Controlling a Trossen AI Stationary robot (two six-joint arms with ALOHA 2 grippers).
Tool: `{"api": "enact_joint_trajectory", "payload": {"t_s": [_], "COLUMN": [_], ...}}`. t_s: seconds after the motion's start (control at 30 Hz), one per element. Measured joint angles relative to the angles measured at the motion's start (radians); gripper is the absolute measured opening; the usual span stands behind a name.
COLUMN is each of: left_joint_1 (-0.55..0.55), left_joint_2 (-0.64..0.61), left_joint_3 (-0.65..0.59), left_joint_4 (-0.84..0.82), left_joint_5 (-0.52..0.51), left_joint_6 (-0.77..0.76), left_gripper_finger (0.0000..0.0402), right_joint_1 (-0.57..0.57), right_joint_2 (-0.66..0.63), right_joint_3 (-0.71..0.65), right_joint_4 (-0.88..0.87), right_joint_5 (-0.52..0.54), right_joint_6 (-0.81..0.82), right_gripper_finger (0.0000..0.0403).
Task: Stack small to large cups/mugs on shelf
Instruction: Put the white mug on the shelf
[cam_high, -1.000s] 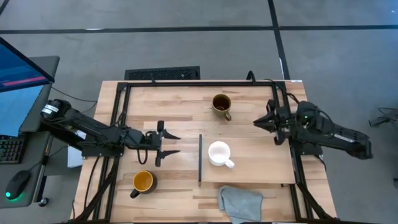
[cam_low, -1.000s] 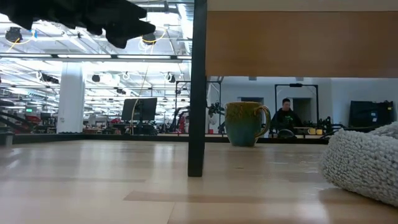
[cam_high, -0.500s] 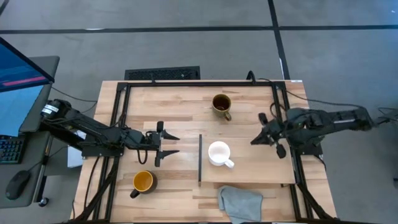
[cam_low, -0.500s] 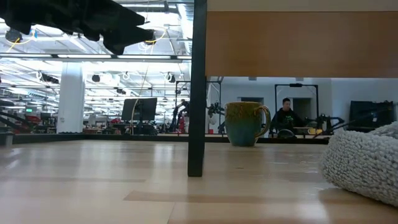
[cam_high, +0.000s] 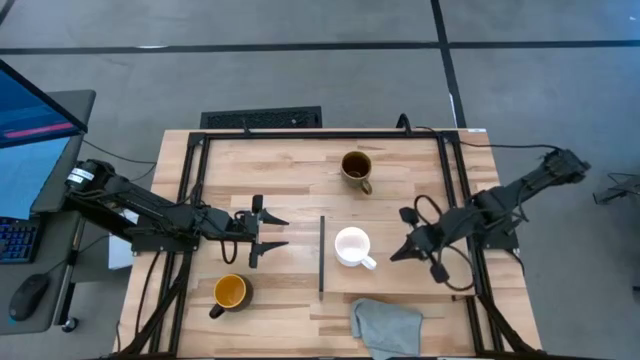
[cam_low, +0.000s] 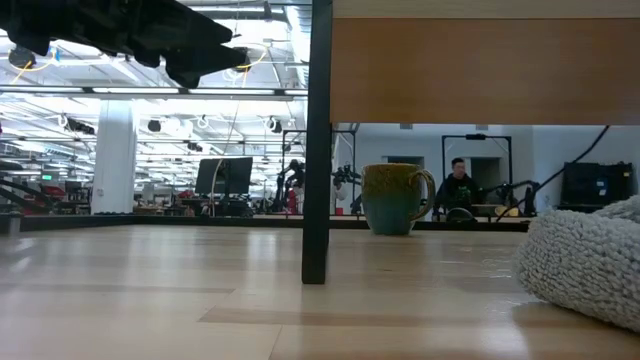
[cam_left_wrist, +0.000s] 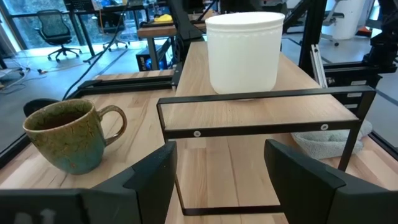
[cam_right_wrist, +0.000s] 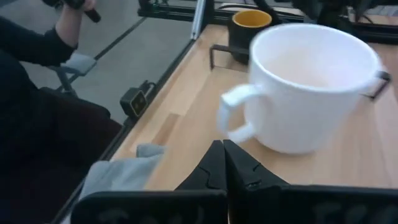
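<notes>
Right tool (cam_high: 397, 252) — beside white mug (cam_high: 352, 246)

Level view across a light-wood desk (cam_low: 200, 300). Upper right: underside of the wooden shelf (cam_low: 480, 70), w/ a thin dark leg (cam_low: 316, 150) running down to the desk just left of centre. Behind it, right of centre, an olive-brown mug (cam_low: 395, 198) stands upright on the desk, handle to the right. Far right edge: part of a grey cloth (cam_low: 585, 265), nubbly texture. Upper left: a dark arm (cam_low: 130, 35) hangs above the desk. Background: bright workshop room, a person (cam_low: 460, 185) seated far off.
</notes>
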Motion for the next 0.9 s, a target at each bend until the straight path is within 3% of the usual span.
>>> {"api": "enact_joint_trajectory", "payload": {"t_s": [0.5, 0.9], "left_joint_1": [0.000, 0.000], "left_joint_2": [0.000, 0.000], "left_joint_3": [0.000, 0.000], "left_joint_4": [-0.023, -0.046], "left_joint_5": [0.002, 0.003], "left_joint_6": [-0.014, -0.034], "left_gripper_finger": [0.0233, 0.0233], "right_joint_1": [0.002, -0.029], "right_joint_2": [0.179, 0.186], "right_joint_3": [0.067, 0.073], "right_joint_4": [0.046, -0.010], "right_joint_5": [0.001, -0.001], "right_joint_6": [0.008, 0.024], "right_gripper_finger": [0.0006, 0.0005]}}
